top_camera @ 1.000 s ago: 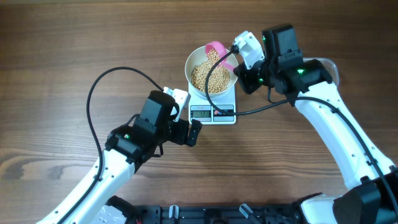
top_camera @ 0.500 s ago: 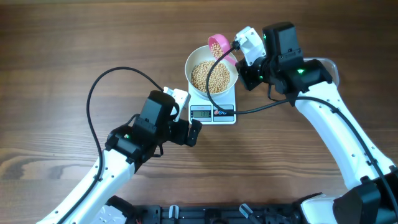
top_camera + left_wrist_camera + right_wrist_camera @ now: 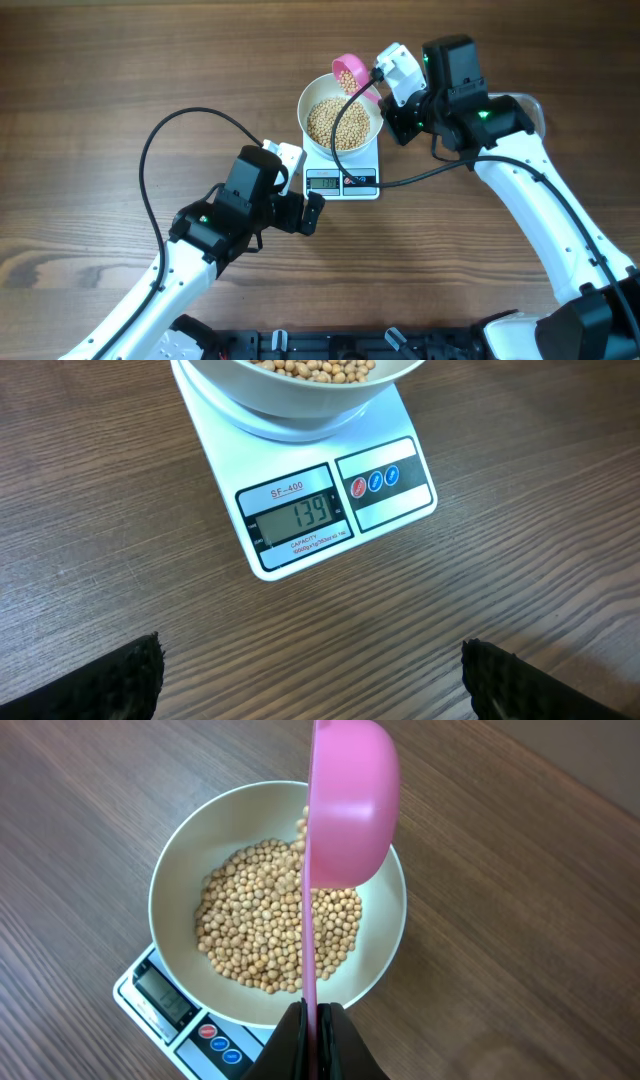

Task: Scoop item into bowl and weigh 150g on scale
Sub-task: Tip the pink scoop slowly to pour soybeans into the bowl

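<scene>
clamped on pink scoop [image 3: 350,810] handle with right gripper [image 3: 313,1020], over bowl [image 3: 175,885]; left gripper [image 3: 315,685] jaws apart. 139 on scale [image 3: 300,515]: risk of overshooting 150 if beans [image 3: 260,930] dumped fast.

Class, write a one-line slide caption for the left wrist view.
Small white square digital scale reads 139 beneath round white bowl of tan beans.

We are looking at a robotics lab bench: a wood-grain table [image 3: 80,80] seen from straight above, with two white and black robot arms, the left arm [image 3: 215,225] and the right arm [image 3: 540,200], reaching in from the near edge. Toward the far middle stands a small test set-up: a digital scale [image 3: 343,178], a white bowl [image 3: 310,95] of beans [image 3: 340,122] and a pink scoop [image 3: 347,68].
</scene>
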Motion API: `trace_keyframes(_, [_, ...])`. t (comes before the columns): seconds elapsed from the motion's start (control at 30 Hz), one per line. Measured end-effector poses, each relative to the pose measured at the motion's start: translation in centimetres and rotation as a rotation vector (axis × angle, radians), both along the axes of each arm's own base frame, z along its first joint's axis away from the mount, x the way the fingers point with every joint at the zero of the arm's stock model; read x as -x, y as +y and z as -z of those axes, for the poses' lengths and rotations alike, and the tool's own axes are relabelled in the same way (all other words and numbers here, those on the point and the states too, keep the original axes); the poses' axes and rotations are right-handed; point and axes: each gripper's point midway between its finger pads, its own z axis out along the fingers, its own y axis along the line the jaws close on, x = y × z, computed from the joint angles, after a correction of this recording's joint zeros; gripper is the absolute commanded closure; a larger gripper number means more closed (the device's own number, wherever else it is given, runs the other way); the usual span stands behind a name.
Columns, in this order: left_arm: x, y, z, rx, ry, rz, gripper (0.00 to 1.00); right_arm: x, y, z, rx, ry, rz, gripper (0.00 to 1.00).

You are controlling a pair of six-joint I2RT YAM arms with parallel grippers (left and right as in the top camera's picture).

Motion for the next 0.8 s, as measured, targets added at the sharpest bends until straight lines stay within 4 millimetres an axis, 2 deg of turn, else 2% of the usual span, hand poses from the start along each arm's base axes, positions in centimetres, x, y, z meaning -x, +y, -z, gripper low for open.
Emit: trace_keyframes(0.8, [0.00,0.00,0.00,0.000,0.000,0.000,0.00,-0.39,0.08,-0.33,0.022,-0.043,-0.036,0.96])
